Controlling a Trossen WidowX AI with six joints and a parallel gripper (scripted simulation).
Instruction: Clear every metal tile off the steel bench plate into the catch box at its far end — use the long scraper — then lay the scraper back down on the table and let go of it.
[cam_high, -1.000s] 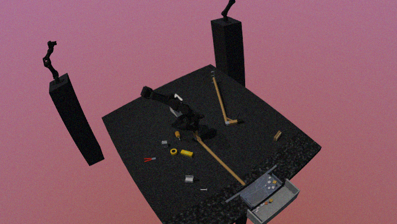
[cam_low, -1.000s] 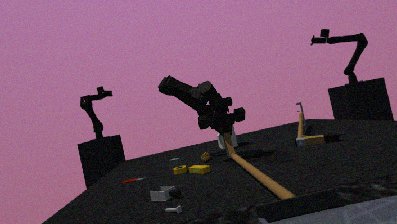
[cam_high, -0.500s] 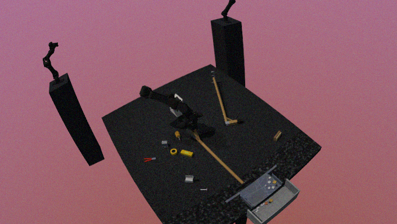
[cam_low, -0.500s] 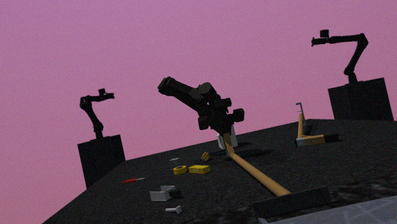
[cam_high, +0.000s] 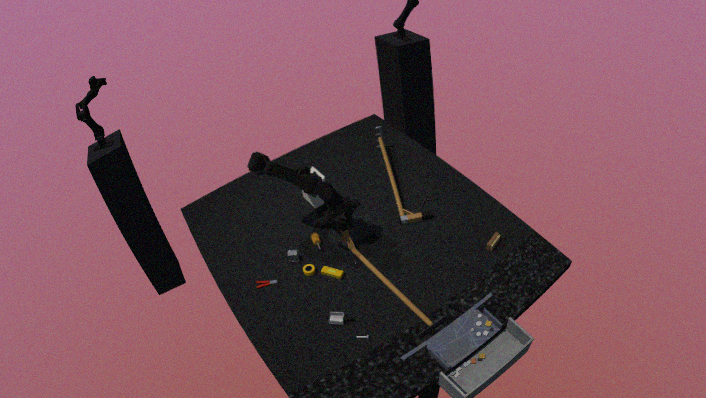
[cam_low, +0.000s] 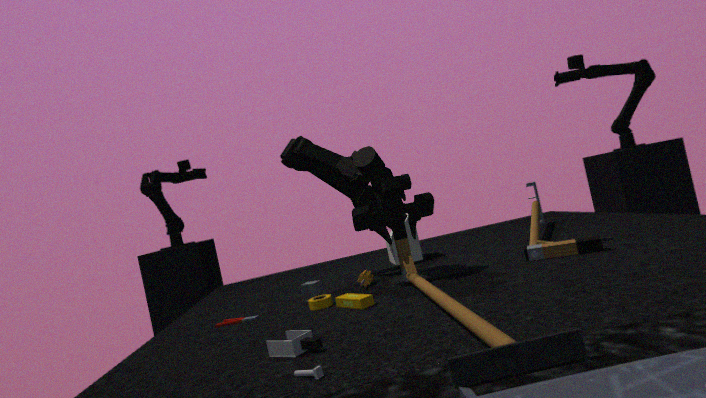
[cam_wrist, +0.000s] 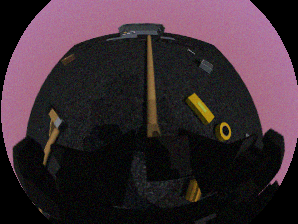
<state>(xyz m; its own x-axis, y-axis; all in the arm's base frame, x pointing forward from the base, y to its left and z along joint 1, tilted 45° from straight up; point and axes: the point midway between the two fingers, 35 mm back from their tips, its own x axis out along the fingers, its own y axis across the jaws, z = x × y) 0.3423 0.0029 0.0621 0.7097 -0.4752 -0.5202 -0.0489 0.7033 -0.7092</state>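
Scraper grip (cam_high: 346, 238) (cam_low: 403, 248) (cam_wrist: 153, 131) between parted fingers (cam_high: 345, 222) (cam_low: 384, 234), long handle (cam_high: 390, 284) (cam_low: 460, 310) (cam_wrist: 150, 75) stretching beyond.

Our arm (cam_high: 295, 175) (cam_low: 327, 167): matte black, thick links | above our pincer (cam_high: 346, 232) (cam_low: 401, 241) (cam_wrist: 152, 137): round joint cap (cam_low: 365, 157) | beside it: boxy black block (cam_low: 424, 204) | on it: dark tapered fingers (cam_low: 384, 234) | finer detail: too dark to tell

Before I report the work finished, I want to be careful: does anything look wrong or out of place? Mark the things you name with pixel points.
Yes. Several pale and yellow tiles (cam_high: 479, 323) remain on the bench plate (cam_high: 450, 345) (cam_low: 625, 372), yet the jaws (cam_high: 345, 231) (cam_low: 402, 237) are open around the long scraper's (cam_high: 390, 285) (cam_low: 460, 310) (cam_wrist: 151, 85) grip. That looks odd with clearing unfinished.
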